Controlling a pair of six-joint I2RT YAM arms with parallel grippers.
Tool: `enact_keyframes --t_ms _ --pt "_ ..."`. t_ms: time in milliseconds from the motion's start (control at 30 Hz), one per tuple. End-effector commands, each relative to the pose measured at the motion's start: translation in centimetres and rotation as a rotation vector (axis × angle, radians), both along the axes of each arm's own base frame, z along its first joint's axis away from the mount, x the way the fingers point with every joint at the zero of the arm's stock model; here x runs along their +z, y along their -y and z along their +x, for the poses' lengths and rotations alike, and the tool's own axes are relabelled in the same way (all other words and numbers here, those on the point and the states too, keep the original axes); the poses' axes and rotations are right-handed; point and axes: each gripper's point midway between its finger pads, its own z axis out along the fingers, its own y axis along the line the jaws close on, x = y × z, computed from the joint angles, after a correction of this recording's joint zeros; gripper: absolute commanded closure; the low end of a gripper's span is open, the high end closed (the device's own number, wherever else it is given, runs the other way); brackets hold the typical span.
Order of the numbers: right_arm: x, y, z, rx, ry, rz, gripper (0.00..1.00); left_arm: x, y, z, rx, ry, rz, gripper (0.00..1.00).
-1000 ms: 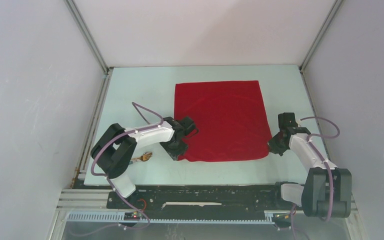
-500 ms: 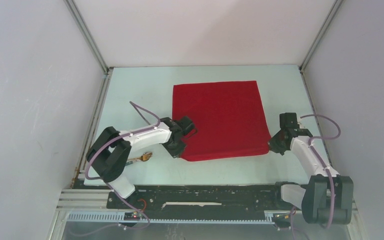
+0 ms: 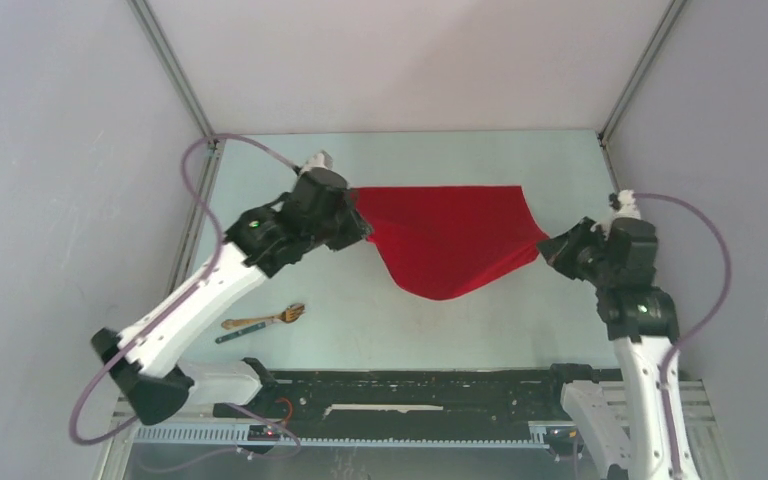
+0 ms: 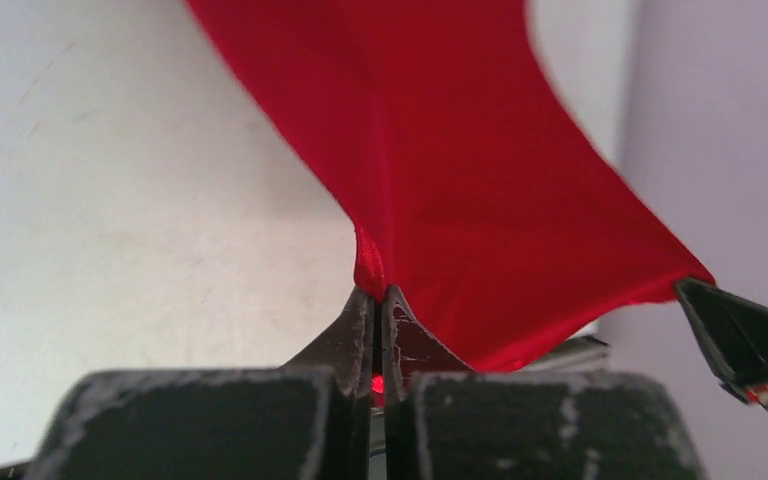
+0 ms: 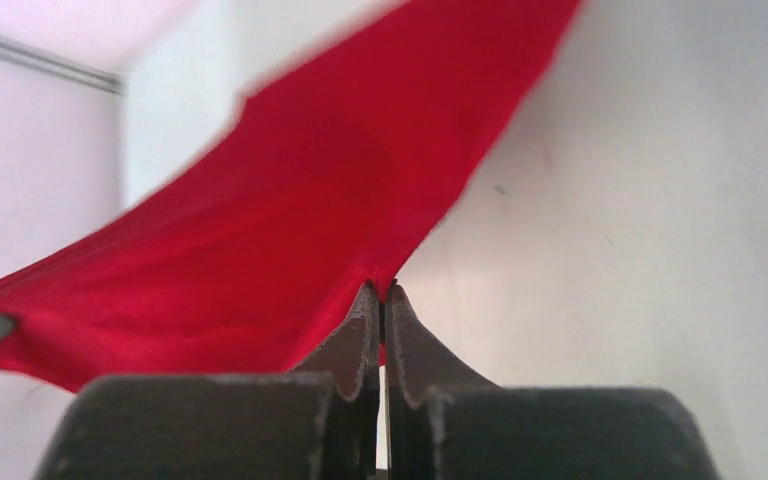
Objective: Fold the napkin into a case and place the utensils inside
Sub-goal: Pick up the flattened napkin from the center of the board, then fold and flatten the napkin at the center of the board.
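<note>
A robotics lab test cell is shown. A pale table [image 3: 410, 330] is enclosed on three sides by plain white panels [image 3: 60, 200], which are joined at the corners by aluminium posts [image 3: 177, 75]. A left arm [image 3: 195, 305] and a right arm [image 3: 648, 385] are bolted to a black rail [image 3: 410, 392] at the near edge. The rail is carried on slotted metal framing [image 3: 190, 432], and purple cables [image 3: 185, 172] are looped from both arms.

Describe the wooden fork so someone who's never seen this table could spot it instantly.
On the pale table, look at the near-left part, beside the left arm. The fork lies flat there. It is light brown wood; the stick next to it is thinner and dark teal.
</note>
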Motion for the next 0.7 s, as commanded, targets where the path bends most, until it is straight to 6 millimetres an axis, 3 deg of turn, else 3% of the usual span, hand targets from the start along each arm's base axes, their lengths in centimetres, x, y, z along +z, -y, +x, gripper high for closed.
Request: enact_keyframes --t_ms 0,167,300,367,433,500,567,667 --pt "11.6 -2.1 -4.1 0.141 0.329 -0.012 1.0 11.7 -0.1 -2.6 -0.227 0.337 -0.137 1.0" --pt "20.0 -2.5 -10.0 0.148 0.546 -0.025 1.0 21.1 -1.2 -7.2 -0.364 0.587 -0.29 1.0" --pt "24.3 -2.7 -13.3 0.143 0.696 -0.029 1.0 24.7 -1.9 -9.3 -0.406 0.68 -0.356 1.0" --pt "25.7 -2.1 -13.7 0.104 0.742 -0.041 1.0 25.5 -2.2 -9.2 -0.389 0.697 -0.361 1.0" --pt "26.4 -0.7 -12.9 0.019 0.759 -0.056 1.0 25.9 -2.5 -8.7 -0.359 0.716 -0.344 1.0" --pt "26.0 1.0 -10.8 -0.08 0.714 -0.068 1.0 25.7 -3.4 -7.2 -0.271 0.713 -0.293 1.0" --pt "24.8 2.0 -7.2 -0.122 0.629 -0.086 1.0 24.3 -5.3 -4.8 -0.108 0.661 -0.205 1.0" --pt "22.3 2.5 -1.8 -0.122 0.527 -0.112 1.0 21.1 -6.0 -0.5 0.021 0.56 -0.116 1.0"
